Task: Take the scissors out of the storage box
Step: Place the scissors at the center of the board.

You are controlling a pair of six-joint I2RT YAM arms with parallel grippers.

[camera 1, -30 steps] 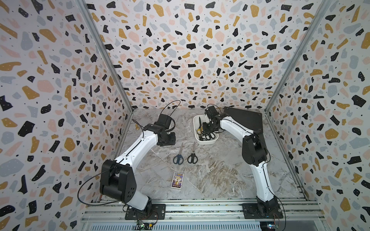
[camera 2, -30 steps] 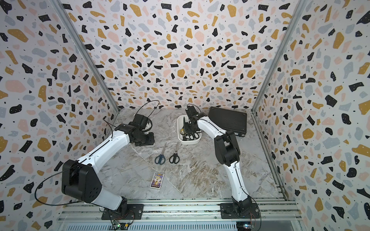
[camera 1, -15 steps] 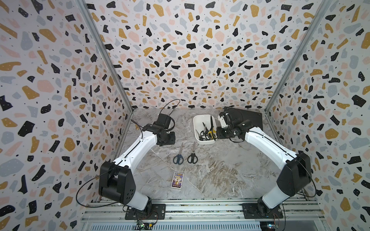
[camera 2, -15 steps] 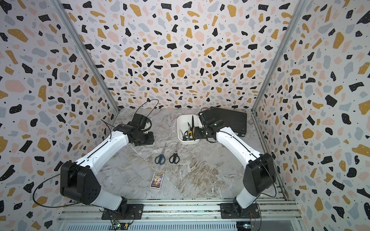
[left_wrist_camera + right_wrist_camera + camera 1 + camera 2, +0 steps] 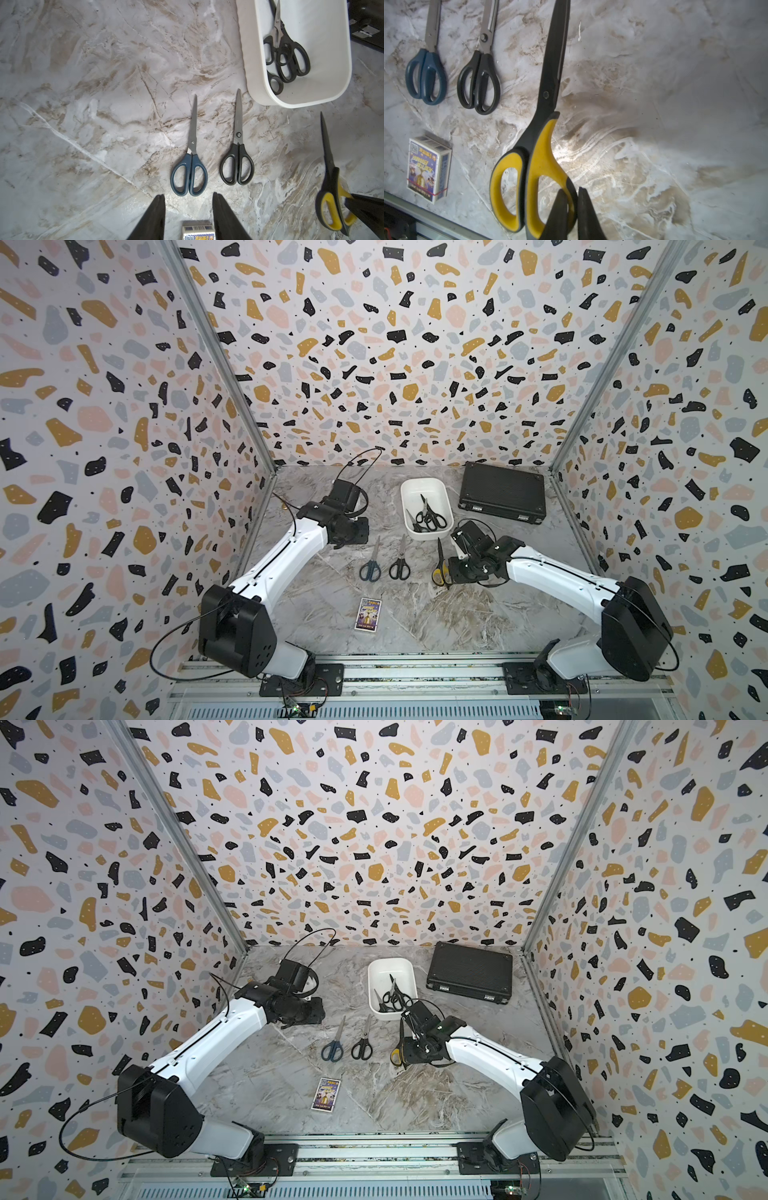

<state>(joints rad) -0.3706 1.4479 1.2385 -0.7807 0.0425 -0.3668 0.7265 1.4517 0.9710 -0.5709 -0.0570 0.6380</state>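
right gripper point(image 5: 571, 191): clenched on one handle loop of the yellow-and-black scissors point(image 5: 542, 145)
yellow-and-black scissors: out of the box, low over the marble table point(image 5: 415, 614), beside the black pair, blades toward the box; touching the table or not, cannot tell
left gripper point(image 5: 188, 195): jaws apart, nothing between them, above the table
blue-handled scissors point(image 5: 192, 166), black-handled scissors point(image 5: 238, 162): flat on the table, side by side, closed, just in front of the box
storage box point(image 5: 424, 485): white tub, three black-handled pairs point(image 5: 286, 52) inside, overlapping
black case point(image 5: 500, 497): shut, beside the tub
small printed box point(image 5: 427, 168): on the table near the front rail
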